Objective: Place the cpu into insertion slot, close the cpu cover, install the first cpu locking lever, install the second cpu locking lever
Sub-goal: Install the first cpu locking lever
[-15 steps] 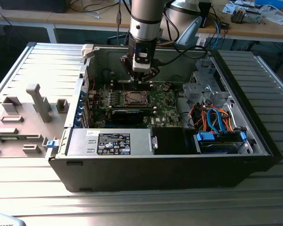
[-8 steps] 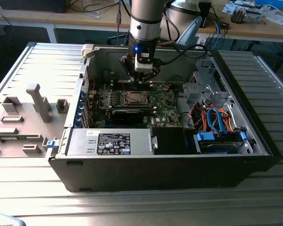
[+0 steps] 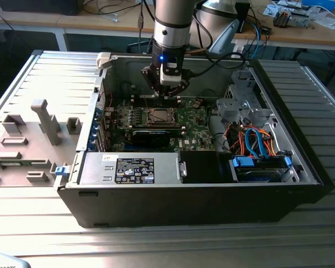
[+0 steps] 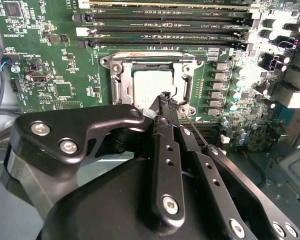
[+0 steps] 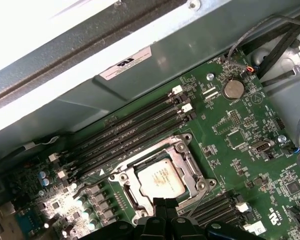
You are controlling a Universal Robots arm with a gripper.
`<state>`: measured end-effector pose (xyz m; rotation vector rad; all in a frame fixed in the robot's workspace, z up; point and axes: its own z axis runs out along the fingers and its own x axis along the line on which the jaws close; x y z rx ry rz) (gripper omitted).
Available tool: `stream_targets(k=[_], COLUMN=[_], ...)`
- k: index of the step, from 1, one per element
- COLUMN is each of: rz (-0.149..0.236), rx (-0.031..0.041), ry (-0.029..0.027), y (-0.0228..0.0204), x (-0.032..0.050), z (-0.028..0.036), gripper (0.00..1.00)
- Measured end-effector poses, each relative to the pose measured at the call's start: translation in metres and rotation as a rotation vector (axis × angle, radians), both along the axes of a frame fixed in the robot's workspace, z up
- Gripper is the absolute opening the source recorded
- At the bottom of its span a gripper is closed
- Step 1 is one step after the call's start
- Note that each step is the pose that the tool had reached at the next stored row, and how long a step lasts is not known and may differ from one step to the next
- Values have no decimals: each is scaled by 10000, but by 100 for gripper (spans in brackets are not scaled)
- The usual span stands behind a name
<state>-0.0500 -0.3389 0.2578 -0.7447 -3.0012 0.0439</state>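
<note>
Status at the socket, inside the open computer case (image 3: 212, 192)

- Chip (image 4: 147, 85): lies flat in the socket (image 3: 158, 116), silvery top up, square to the rim in both wrist views. I judge step one done
- Cover plate (image 5: 190, 165): down flat around the chip, which shows through its window. No gap is visible between plate and socket frame in the first wrist view. I judge step two done, or very nearly
- Levers: a thin metal rod (image 4: 195, 131) runs out from the socket corner just beside my fingertips, over the green board (image 4: 55, 65). I take it for one locking lever. It is not hooked under its catch: the free end stands up, clear of my fingers. I cannot pick out the second lever with any certainty
- My gripper (image 4: 165, 97): fingers closed together, tips meeting, with nothing visibly held between them. The tips hang in the air well above the socket, clear of the plate
- In the exterior view the arm stands over the far middle of the case, with the gripper straight above the socket

Reckoning: two of four steps look complete. Both lever steps I count as open
</note>
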Motion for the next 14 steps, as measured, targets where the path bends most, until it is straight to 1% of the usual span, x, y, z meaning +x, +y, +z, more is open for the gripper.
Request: stream_targets(k=[14], rz=[349], rx=[0], ry=[0], y=[0], x=[0], z=[0], gripper=[11])
